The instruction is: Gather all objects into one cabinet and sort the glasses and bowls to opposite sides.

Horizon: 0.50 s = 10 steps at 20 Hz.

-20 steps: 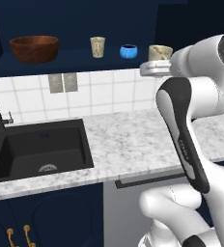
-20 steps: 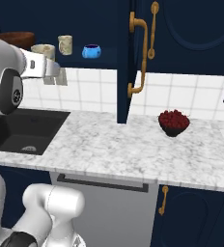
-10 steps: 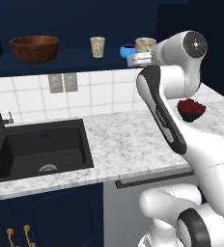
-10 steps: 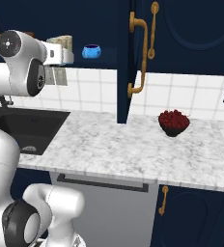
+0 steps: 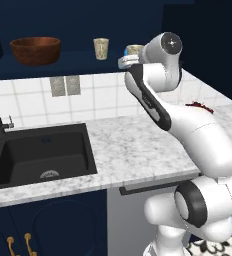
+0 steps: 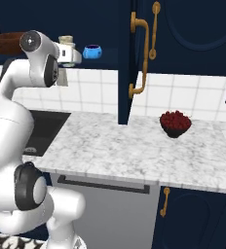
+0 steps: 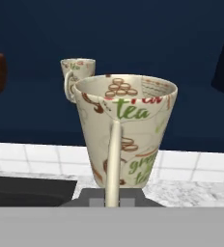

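arm has reached forward toward shelf since earlier frame. tool clamped shut on cream printed handled cup, beside small blue bowl. lower upright near other beige cup, clear of bowl.

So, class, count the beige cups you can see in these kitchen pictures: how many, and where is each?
2. One beige cup stands on the cabinet shelf, between the wooden bowl and the arm. The other cup, with a handle, is held in the shut gripper at shelf height. More could be hidden behind the arm.
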Tool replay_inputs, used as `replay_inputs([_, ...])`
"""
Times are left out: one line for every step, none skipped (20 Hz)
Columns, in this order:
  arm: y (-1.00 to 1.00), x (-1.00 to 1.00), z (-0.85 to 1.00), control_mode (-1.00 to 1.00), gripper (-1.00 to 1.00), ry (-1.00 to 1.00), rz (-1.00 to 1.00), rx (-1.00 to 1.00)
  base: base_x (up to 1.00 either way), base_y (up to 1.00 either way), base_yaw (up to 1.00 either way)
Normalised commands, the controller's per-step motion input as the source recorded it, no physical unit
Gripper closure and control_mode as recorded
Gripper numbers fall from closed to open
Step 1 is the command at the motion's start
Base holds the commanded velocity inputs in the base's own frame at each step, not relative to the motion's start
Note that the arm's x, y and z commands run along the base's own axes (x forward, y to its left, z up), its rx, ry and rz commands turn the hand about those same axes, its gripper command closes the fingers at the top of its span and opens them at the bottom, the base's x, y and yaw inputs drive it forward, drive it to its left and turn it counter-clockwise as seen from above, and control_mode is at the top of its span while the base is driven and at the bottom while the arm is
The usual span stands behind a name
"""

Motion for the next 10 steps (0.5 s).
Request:
replay_inputs([0.14,0.89,-0.20,-1.00,1.00,0.09,0.00,0.00,0.00,0.00,0.00])
replay_inputs([0.04,0.75,-0.01,-1.00,1.00,0.00,0.00,0.00,0.00,0.00,0.00])
replay_inputs([0.00,0.81,0.00,-1.00,1.00,0.00,0.00,0.00,0.00,0.00,0.00])
replay_inputs([0.01,0.79,0.00,-1.00,1.00,0.00,0.00,0.00,0.00,0.00,0.00])
replay_inputs([0.01,0.76,0.00,-1.00,1.00,0.00,0.00,0.00,0.00,0.00,0.00])
replay_inputs([0.01,0.75,-0.03,-1.00,1.00,0.00,0.00,0.00,0.00,0.00,0.00])
replay_inputs([0.01,0.74,-0.07,-1.00,1.00,0.00,0.00,0.00,0.00,0.00,0.00])
replay_inputs([0.08,0.74,-0.27,-1.00,1.00,0.00,0.00,-0.01,0.00,0.00,0.00])
replay_inputs([0.09,0.72,-0.34,-1.00,1.00,0.00,0.00,-0.02,0.00,0.00,0.00])
replay_inputs([0.13,0.73,-0.42,-1.00,1.00,0.00,0.00,-0.03,0.00,0.00,0.00])
